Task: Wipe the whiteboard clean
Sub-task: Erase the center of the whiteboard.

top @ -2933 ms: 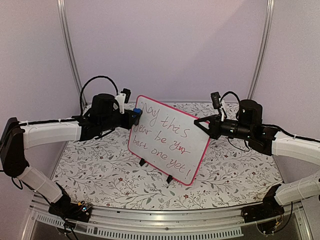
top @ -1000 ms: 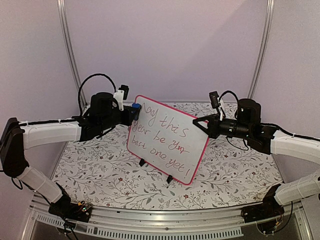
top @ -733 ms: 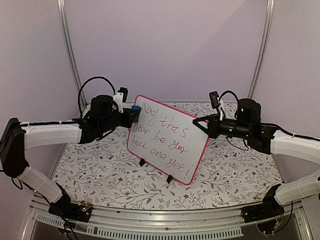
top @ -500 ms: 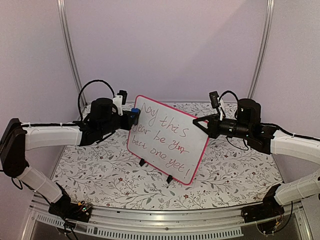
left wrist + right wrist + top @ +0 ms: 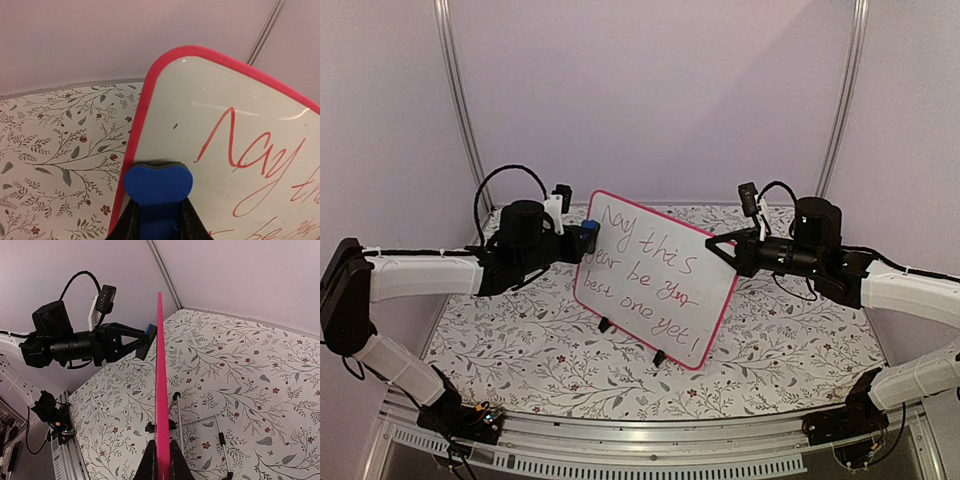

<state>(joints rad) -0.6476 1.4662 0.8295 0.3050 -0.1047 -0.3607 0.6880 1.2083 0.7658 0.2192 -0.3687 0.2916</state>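
The whiteboard (image 5: 655, 275) stands tilted on two black feet, pink-red frame, red handwriting across it. In the left wrist view the whiteboard (image 5: 230, 115) fills the right side. My left gripper (image 5: 582, 237) is shut on a small blue eraser (image 5: 157, 187), pressed against the board near its upper left corner beside the frame. My right gripper (image 5: 720, 246) is shut on the board's right edge; in the right wrist view the pink edge (image 5: 161, 390) runs up from between the fingers (image 5: 161, 466).
The floral tablecloth (image 5: 520, 330) covers the table. A wire stand (image 5: 200, 427) props the board from behind. Purple walls and two metal poles (image 5: 460, 110) close in the back.
My left gripper with the eraser has shifted slightly along the board's upper left corner and drawn back a little. The letter at the top left looks thinner. The right arm and board have not moved.
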